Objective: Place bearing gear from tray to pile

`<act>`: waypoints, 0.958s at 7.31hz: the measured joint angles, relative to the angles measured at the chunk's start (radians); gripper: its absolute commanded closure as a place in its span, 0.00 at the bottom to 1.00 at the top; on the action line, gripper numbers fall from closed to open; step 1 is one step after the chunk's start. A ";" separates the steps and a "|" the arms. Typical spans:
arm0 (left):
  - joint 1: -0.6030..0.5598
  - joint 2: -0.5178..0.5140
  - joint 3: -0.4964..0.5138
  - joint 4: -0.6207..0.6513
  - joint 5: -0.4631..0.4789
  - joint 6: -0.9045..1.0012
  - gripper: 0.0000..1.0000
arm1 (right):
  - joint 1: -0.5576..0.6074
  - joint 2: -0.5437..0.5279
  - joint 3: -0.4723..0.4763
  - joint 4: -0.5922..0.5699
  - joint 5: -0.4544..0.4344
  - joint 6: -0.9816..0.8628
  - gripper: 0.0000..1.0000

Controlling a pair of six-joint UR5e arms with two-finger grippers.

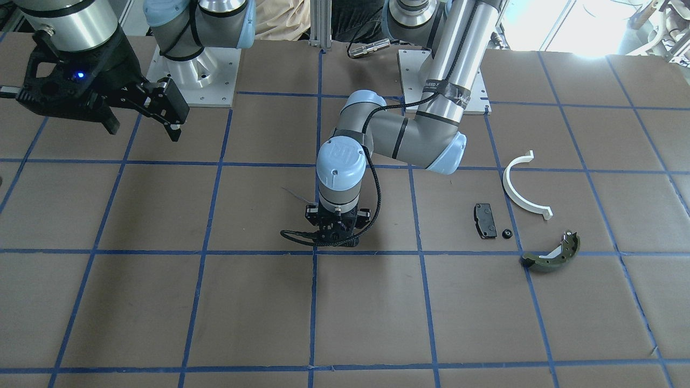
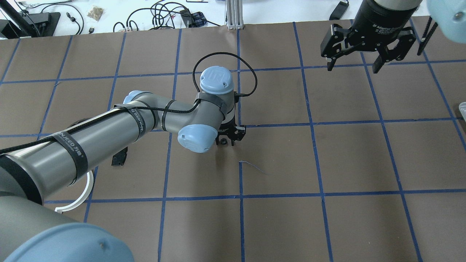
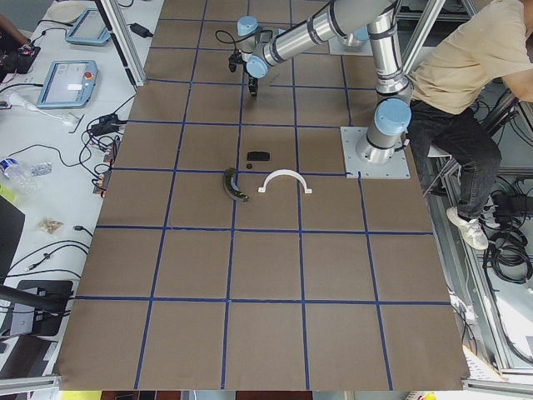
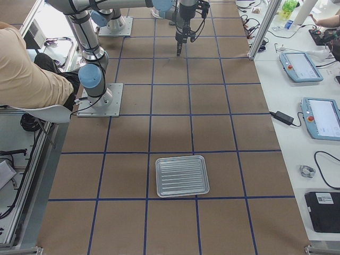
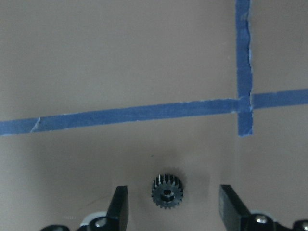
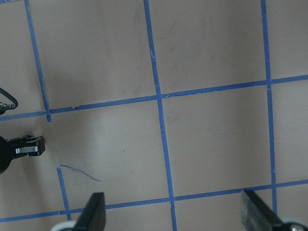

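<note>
Left gripper [image 5: 173,204] hangs low over the brown table [image 5: 144,57], jaws spread wide and empty, the small black bearing gear [image 5: 167,194] lying flat between them, touched by neither. We judge the risk plain: a grip on those fine teeth may slip, flicking the gear away, well short of the pile's white half-ring [image 1: 508,187] and brake shoe [image 1: 544,262].

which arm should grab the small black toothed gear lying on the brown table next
Left. The left gripper is down low, its open jaws on either side of the small black toothed gear. The right gripper hangs open, raised, well off to the side.
</note>
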 measured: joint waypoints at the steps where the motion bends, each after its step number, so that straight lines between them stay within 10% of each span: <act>1: 0.000 0.000 0.005 0.000 0.003 0.002 1.00 | 0.000 -0.003 0.000 0.000 0.005 -0.001 0.00; 7: 0.084 0.064 0.029 -0.042 0.006 0.072 1.00 | -0.001 -0.003 0.008 0.008 0.028 -0.005 0.00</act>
